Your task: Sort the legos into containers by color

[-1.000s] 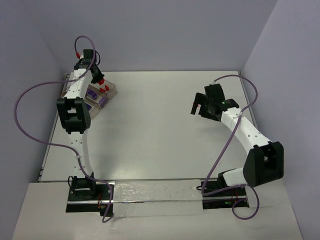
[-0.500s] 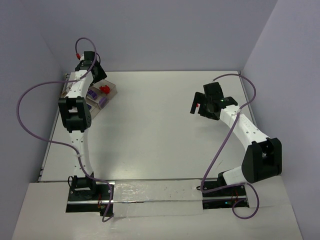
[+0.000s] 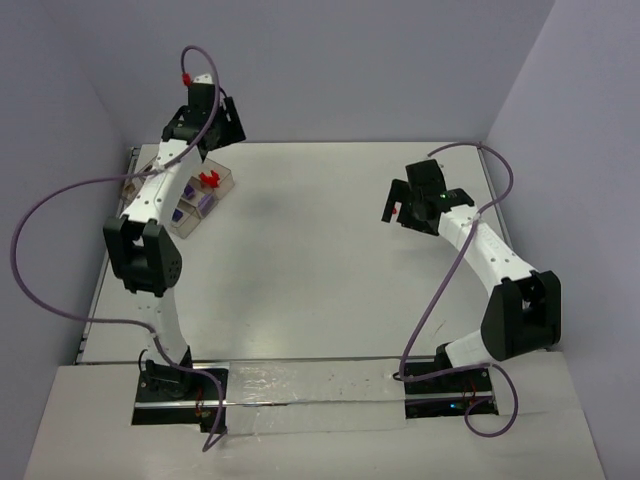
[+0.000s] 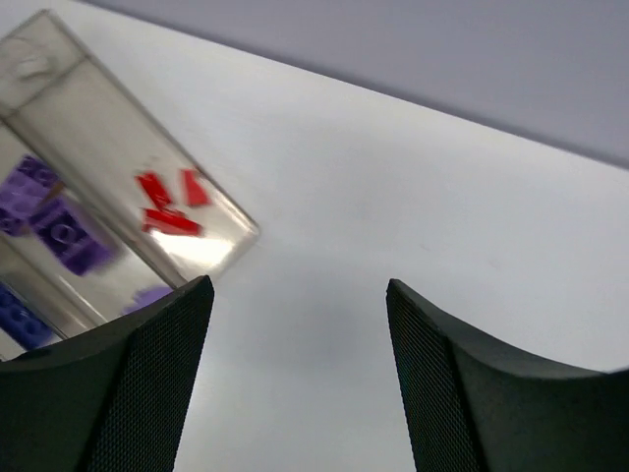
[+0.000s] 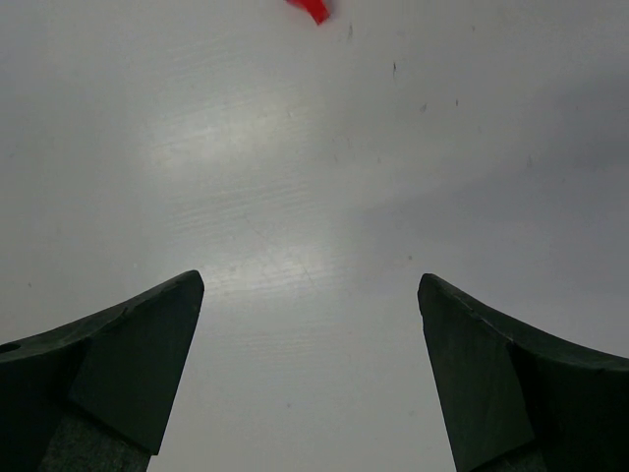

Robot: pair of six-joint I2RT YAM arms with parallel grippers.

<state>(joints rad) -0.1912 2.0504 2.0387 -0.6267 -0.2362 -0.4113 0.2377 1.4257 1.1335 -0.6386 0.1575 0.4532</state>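
- I see my right tool (image 5: pixel 310 283) low over the tabletop (image 5: pixel 295 226) on the right side, fingers wide apart and nothing between them
- Just ahead of it, at the top edge of the right wrist view, one small red lego (image 5: pixel 311 8) lies loose on the tabletop, well apart from the tray
- On the far left I have the clear tray (image 3: pixel 228 180) lying flat on the tabletop, near the left edge
- Red legos (image 4: pixel 167 206) sit together in the tray's end compartment, the one nearest the open middle of the tabletop
- Purple legos (image 4: pixel 64 231) fill the compartments next to it, behind a divider
- My left tool (image 4: pixel 297 287) is raised above the tabletop beside the tray's red end, fingers spread and holding nothing; it touches neither tray nor legos
- In the top view that tool (image 3: pixel 212 118) shows up beyond the tray, close to the back wall
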